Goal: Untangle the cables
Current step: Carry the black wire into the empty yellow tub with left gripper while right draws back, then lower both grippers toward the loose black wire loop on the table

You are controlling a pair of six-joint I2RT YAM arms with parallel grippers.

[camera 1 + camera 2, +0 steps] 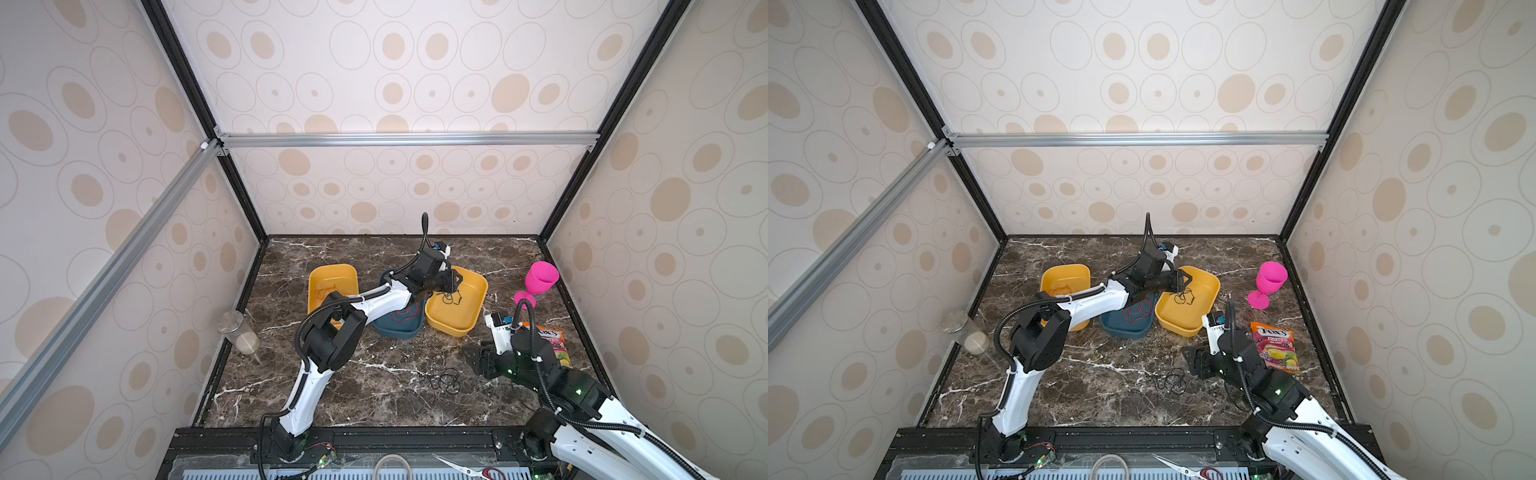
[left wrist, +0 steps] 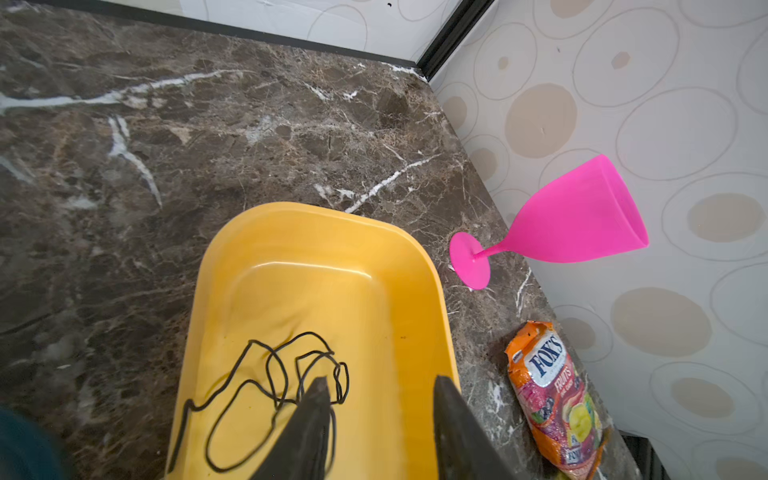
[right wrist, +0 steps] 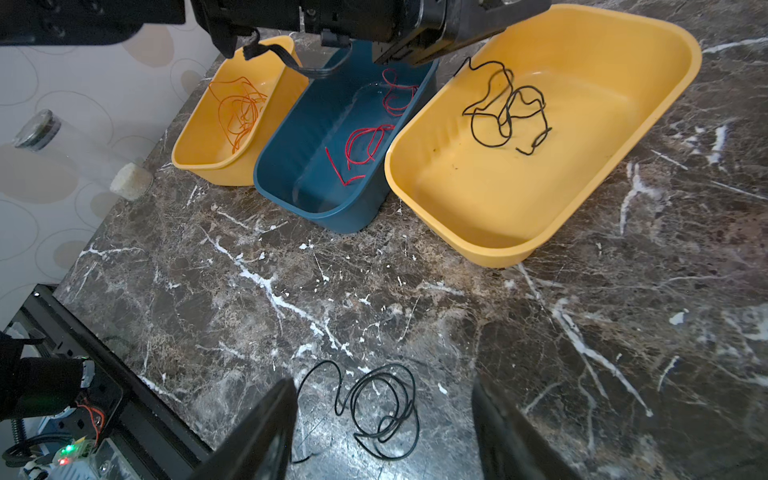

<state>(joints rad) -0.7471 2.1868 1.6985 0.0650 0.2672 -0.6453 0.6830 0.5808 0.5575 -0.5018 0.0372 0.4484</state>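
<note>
The cables lie apart. An orange cable (image 3: 239, 108) is in the left yellow tray (image 3: 199, 162), a red cable (image 3: 370, 145) in the blue tray (image 3: 332, 212). A black cable (image 2: 274, 382) lies loose in the right yellow tray (image 2: 415, 266). My left gripper (image 2: 380, 380) hangs open over that tray; nothing is between its fingers, and the cable runs under one fingertip (image 2: 318, 390). A second black cable (image 3: 382, 407) is coiled on the marble near the front. My right gripper (image 3: 382, 384) is open well above it, holding nothing. Both top views show the left gripper (image 1: 451, 282) at the tray.
A pink goblet (image 1: 540, 278) stands at the right wall, with a candy bag (image 1: 1275, 347) in front of it beside the right arm. A clear jar (image 1: 239, 332) stands at the left edge. Scissors (image 1: 461, 467) rest on the front rail.
</note>
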